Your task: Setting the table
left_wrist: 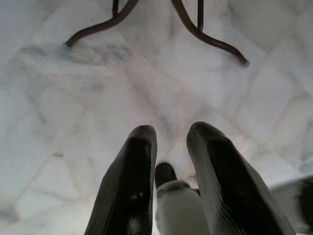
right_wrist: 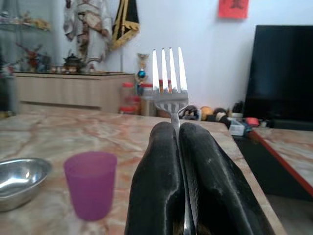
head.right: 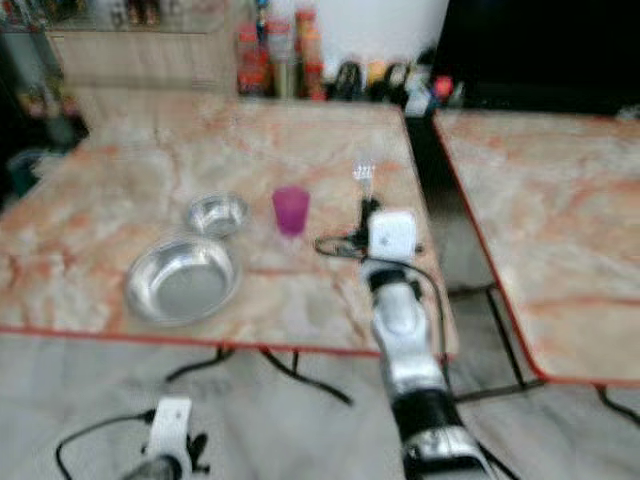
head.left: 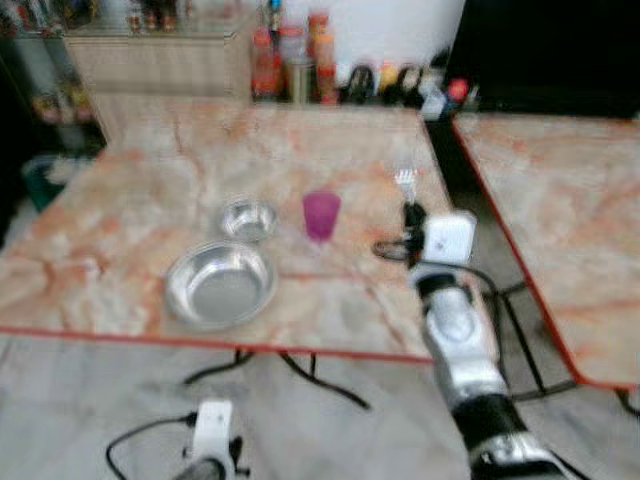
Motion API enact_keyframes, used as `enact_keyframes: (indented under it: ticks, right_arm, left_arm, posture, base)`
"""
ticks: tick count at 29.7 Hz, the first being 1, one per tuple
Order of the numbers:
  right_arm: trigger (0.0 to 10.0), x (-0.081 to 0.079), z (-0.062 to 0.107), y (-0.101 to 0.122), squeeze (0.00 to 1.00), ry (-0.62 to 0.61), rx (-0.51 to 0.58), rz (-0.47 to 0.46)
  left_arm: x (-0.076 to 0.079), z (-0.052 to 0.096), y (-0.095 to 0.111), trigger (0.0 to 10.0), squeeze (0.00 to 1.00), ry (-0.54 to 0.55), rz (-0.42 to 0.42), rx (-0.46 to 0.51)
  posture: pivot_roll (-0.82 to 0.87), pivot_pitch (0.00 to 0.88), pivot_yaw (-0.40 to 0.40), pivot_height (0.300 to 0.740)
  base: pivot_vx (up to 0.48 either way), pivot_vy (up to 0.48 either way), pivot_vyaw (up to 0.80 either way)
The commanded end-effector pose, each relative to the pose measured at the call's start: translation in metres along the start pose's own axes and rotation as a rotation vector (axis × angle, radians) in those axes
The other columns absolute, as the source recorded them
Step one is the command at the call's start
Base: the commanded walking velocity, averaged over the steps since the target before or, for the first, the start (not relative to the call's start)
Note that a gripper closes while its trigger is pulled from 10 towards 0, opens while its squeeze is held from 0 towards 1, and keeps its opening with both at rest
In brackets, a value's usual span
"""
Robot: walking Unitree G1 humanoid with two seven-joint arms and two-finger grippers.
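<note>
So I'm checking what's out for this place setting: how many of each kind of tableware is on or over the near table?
Metal bowls: 2, large bowl and small bowl
Purple cup: 1
Fork: 1, held in the right gripper
Total: 4

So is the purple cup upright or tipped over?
Upright. The purple cup stands on its base on the table, open mouth up, beside the small bowl.

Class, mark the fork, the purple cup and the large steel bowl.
fork [right_wrist: 169, 73], right wrist view, on the tines.
purple cup [head.left: 321, 214], left eye view, on its side.
large steel bowl [head.left: 190, 305], left eye view, on its rim.
</note>
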State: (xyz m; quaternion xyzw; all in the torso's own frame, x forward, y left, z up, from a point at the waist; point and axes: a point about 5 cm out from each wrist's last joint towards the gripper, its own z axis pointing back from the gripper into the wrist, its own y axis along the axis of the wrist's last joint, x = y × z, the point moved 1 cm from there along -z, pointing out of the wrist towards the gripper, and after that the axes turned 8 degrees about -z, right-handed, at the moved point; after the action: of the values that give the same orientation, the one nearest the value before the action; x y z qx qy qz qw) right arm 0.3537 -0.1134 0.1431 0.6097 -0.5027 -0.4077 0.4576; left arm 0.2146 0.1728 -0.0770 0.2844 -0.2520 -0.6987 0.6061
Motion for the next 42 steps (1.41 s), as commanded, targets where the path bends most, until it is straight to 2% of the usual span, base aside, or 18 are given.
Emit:
enact_keyframes:
  ticks: [1, 18, 24, 42]
  right_arm:
    - [10.0, 0.008, -0.001, 0.004, 0.00, -0.016, 0.009, 0.012]
    - [10.0, 0.010, 0.002, -0.003, 0.00, -0.034, -0.026, 0.019]
    - [10.0, 0.006, 0.004, -0.005, 0.00, -0.027, -0.032, 0.014]
    - [10.0, 0.009, 0.006, -0.007, 0.00, -0.050, -0.043, 0.013]
  left_arm:
    - [0.004, 0.000, 0.000, 10.0, 0.00, -0.012, -0.007, -0.006]
    - [0.005, 0.000, -0.001, 10.0, 0.00, -0.028, -0.033, -0.010]
    - [0.004, 0.000, -0.002, 10.0, 0.00, -0.033, -0.047, -0.013]
    - [0.002, 0.001, -0.003, 10.0, 0.00, -0.019, -0.031, -0.014]
  posture:
    - [-0.03, 0.000, 0.023, 0.740]
    - [-0.04, 0.000, 0.035, 0.740]
    - [-0.04, 0.000, 0.048, 0.740]
    - [-0.04, 0.000, 0.045, 0.740]
  base:
    - [0.000, -0.442, 0.00]
    - [0.000, -0.445, 0.00]
    - [0.000, -0.446, 0.00]
    - [0.000, -0.443, 0.00]
